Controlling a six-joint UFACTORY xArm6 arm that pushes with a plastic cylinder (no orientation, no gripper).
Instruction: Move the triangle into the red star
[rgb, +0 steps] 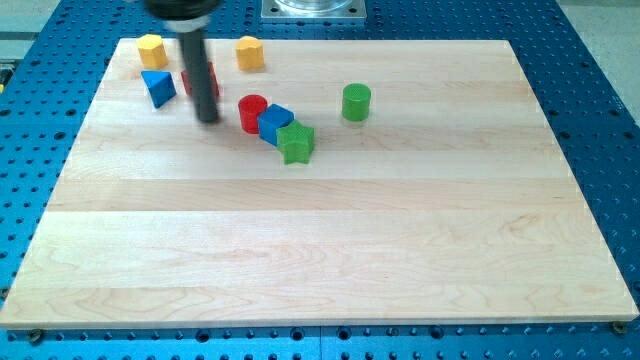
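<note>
Moving tip (208, 118) before red star (199, 78), blue triangle (157, 87) near counter's (400, 250) top-left corner; no claw fitted.

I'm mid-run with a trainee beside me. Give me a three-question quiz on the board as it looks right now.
1. True or false: the blue triangle lies to the view's right of my tip.
2. Which block touches the blue cube on its view-left side? A) green cylinder B) red cylinder C) a yellow block
3. Fill in: the red star is partly hidden behind the ____.

Key
1. False; it lies to the view's left.
2. B
3. rod
</note>
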